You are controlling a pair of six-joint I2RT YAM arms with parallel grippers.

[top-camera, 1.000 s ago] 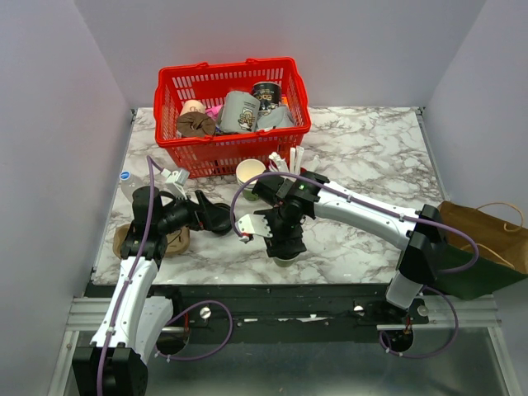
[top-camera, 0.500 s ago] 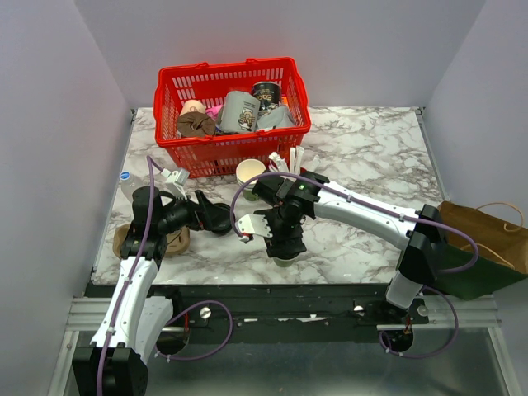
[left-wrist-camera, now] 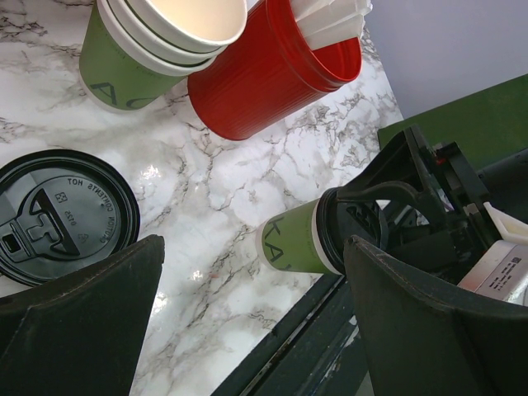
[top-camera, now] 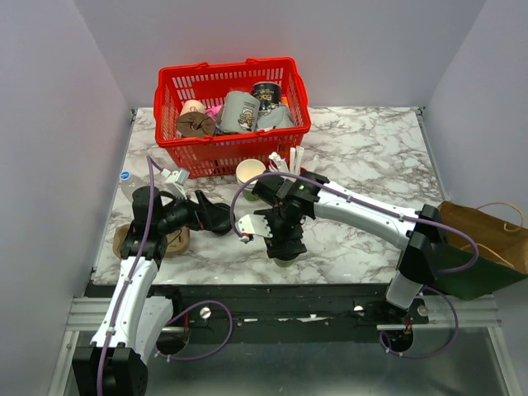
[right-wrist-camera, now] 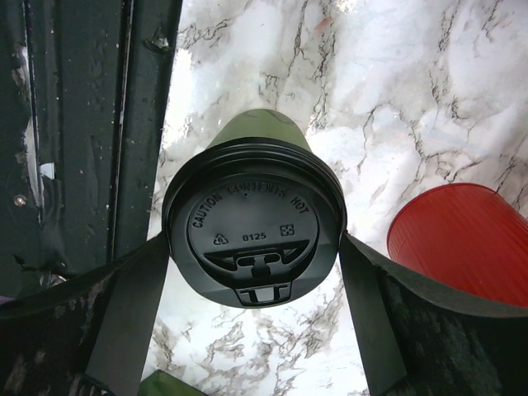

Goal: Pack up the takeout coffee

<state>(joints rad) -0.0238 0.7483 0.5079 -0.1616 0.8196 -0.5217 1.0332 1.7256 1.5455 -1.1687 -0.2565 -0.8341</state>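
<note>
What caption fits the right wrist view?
Right gripper straddling the lidded green cup on marble table, red cup nearby.

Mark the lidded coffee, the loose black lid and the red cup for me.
lidded coffee [right-wrist-camera: 252, 235]: right wrist view, centre of its lid.
loose black lid [left-wrist-camera: 62, 210]: left wrist view, middle of its top.
red cup [left-wrist-camera: 272, 78]: left wrist view, its side wall.

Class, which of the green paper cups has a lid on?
The single cup between the right gripper's fingers, capped with a black lid; the stacked green cups beside the red cup are open-topped.
</note>
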